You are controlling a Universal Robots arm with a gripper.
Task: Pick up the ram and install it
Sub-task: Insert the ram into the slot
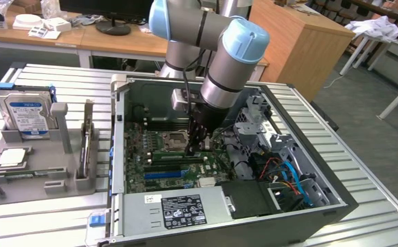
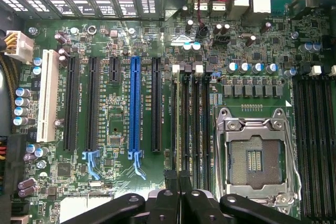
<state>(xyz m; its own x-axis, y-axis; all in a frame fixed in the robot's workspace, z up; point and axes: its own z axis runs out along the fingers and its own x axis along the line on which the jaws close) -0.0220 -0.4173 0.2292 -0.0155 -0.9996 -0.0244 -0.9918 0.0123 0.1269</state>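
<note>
The ram (image 1: 175, 153) is a thin green stick standing on edge along the memory slots (image 2: 202, 119), between the CPU socket and the expansion slots. My gripper (image 1: 197, 148) reaches straight down into the open computer case (image 1: 336, 198) and sits over the stick's end nearer the exterior view's right. In the wrist view the two black fingers meet at the gripper (image 2: 178, 203), shut on the ram (image 2: 178, 145), which shows edge-on as a thin line running away from them over the slot nearest the expansion slots. How deep it sits in the slot is hidden.
The CPU socket (image 2: 254, 156) lies beside the memory slots, with the blue expansion slot (image 2: 135, 103) on the other side. Drive cage (image 1: 260, 128), cables (image 1: 288, 175) and power supply (image 1: 178, 211) crowd the case. A grey tray (image 1: 41, 175) outside holds a hard drive (image 1: 28, 116).
</note>
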